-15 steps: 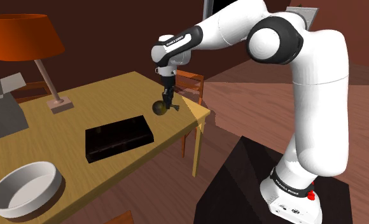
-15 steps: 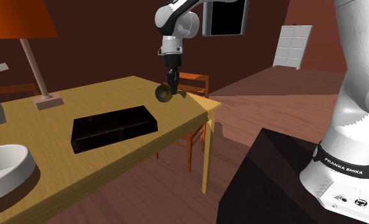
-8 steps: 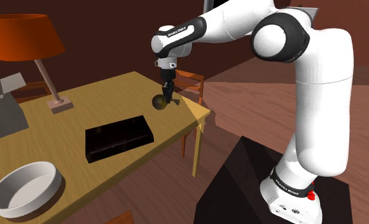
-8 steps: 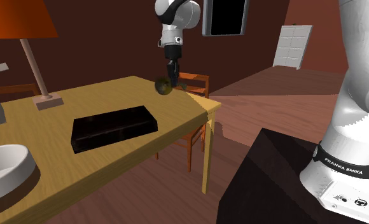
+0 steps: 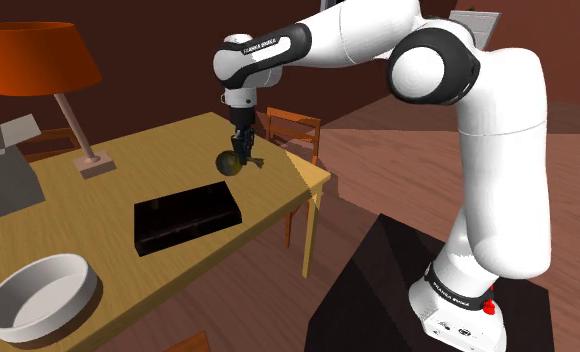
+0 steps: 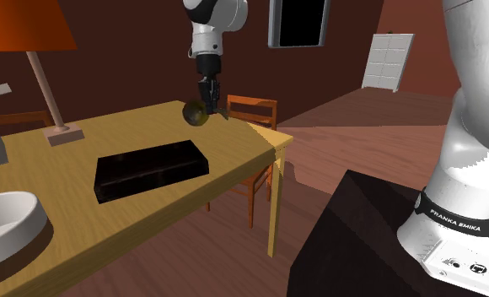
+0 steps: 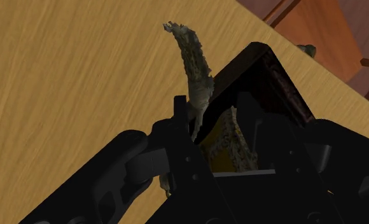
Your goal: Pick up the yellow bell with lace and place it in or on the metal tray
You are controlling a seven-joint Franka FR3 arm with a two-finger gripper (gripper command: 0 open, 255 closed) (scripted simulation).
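Observation:
My gripper (image 5: 242, 153) is shut on the bell (image 5: 228, 163), a dark olive-yellow round thing that hangs in the air over the wooden table (image 5: 98, 205). In the second exterior view the bell (image 6: 196, 113) hangs just below the gripper (image 6: 206, 103), above the table's far side. Its pale lace strip (image 7: 193, 69) sticks out past the black fingers, and a yellow patch of the bell (image 7: 231, 143) sits between them. The tray (image 5: 185, 215) is a dark, glossy, flat rectangle lying on the table, below the bell and towards the shoulder view's left; the tray (image 6: 150, 169) shows likewise in the second exterior view.
A white bowl (image 5: 38, 295) sits near the table's front left corner. A lamp with an orange shade (image 5: 33, 58) and a grey box (image 5: 3, 170) stand at the back left. A wooden chair (image 5: 293, 128) is behind the table's right corner (image 5: 323, 180).
The gripper has carried the bell a little higher and towards the shoulder view's left, closer to the tray. The tray and bowl have not moved.

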